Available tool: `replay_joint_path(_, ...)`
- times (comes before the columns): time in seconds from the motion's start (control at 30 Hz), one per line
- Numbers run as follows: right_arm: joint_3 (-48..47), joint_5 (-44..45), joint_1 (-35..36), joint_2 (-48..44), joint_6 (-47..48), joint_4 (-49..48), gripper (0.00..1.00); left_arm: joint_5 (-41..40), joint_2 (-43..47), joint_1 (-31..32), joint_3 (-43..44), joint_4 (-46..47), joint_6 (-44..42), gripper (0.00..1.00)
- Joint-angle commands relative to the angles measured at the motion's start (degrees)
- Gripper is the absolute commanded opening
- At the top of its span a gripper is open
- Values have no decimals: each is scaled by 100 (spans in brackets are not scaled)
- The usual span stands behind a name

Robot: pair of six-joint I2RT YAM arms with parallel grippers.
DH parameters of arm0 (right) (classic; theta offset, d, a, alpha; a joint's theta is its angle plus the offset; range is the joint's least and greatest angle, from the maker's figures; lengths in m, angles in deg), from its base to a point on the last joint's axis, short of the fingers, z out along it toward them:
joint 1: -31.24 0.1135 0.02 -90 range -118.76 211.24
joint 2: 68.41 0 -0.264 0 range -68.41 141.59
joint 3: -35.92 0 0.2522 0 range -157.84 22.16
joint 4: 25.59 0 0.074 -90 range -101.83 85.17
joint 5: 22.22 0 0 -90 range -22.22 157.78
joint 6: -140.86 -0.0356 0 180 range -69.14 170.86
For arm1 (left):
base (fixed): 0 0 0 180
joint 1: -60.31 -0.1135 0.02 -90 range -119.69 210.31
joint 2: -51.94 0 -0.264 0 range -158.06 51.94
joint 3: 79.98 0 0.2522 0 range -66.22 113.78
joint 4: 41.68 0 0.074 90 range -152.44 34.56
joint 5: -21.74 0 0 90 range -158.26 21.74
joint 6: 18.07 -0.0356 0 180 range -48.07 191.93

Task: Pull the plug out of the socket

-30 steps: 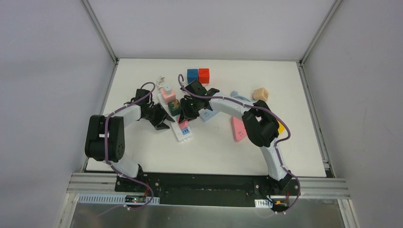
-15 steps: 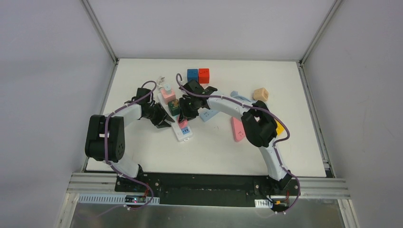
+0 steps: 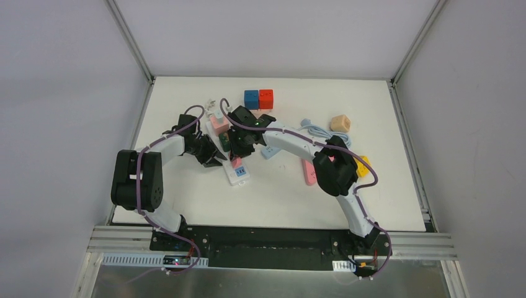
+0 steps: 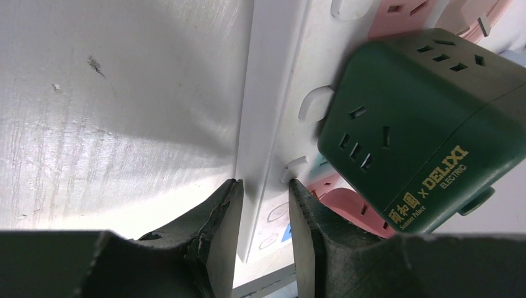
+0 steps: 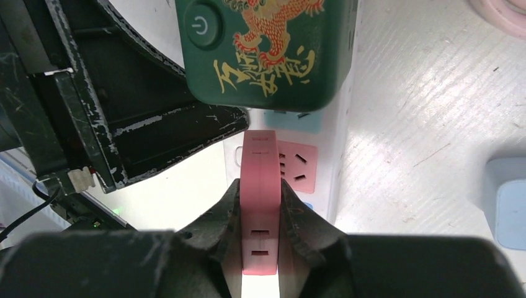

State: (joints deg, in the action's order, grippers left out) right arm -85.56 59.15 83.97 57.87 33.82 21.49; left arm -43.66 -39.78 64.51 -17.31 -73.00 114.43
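The right gripper (image 5: 260, 194) clamps the pink plug (image 5: 260, 155), which runs up-frame from its jaws, while the left gripper (image 4: 263, 187) pinches the white power strip (image 4: 273, 74) by its edge.

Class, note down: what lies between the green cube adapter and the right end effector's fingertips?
The far end of the pink plug, clamped in the right end effector, above the white power strip. The right wrist view shows it.

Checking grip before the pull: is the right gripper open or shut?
Shut: the right gripper clamps the pink plug, fingers pressed against both its sides.
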Motion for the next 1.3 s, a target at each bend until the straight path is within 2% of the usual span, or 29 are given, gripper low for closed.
replay_joint_path(0.0, -28, 514, -46, -562, 147, -34, 0, -460, -73, 32, 100, -456, -280, 34)
replay_joint_path(0.13, 580, 327, -280, -1254, 226, -325, 0, -288, 78, 30, 444, -569, -445, 38)
replay_joint_path(0.2, 1143, -49, -513, -1735, 195, -597, 0, -353, 197, 33, 696, -766, -575, 43)
replay_joint_path(0.4, 3067, -965, -1069, -2908, 299, -1234, 0, -1721, 747, 15, 1216, -1763, -793, 61)
replay_joint_path(0.53, 3833, -1346, -1113, -3129, 375, -1197, 0, -2689, 1156, -37, 1455, -2017, -953, 82)
replay_joint_path(0.6, 4144, -1516, -1115, -3173, 403, -1233, 0, -3067, 1442, -78, 1555, -2044, -1051, 98)
replay_joint_path(0.73, 4693, -2035, -1113, -3241, 482, -1514, 1, -3672, 1830, -253, 1766, -2057, -1177, 99)
replay_joint_path(0.8, 4932, -2270, -1115, -3242, 609, -1699, 10, -3902, 1964, -331, 1881, -2083, -1215, 99)
replay_joint_path(0.87, 5093, -2303, -1098, -3191, 724, -1757, 12, -4084, 2069, -383, 1979, -2088, -1278, 98)
replay_joint_path(0.97, 5234, -1797, -1077, -3146, 807, -1767, 20, -4364, 2192, -484, 2070, -2184, -1223, 96)
replay_joint_path(1.07, 5270, -1020, -1080, -3212, 766, -1776, 39, -4620, 2332, -663, 2085, -2315, -1026, 97)
replay_joint_path(1.1, 5261, -751, -1078, -3283, 718, -1787, 49, -4754, 2410, -710, 2047, -2321, -960, 98)
replay_joint_path(1.17, 5248, -287, -1075, -3429, 656, -1830, 62, -4867, 2559, -797, 1946, -2261, -895, 97)
replay_joint_path(1.27, 5125, 148, -1078, -3658, 638, -1891, 75, -4951, 2734, -836, 1885, -2285, -900, 96)
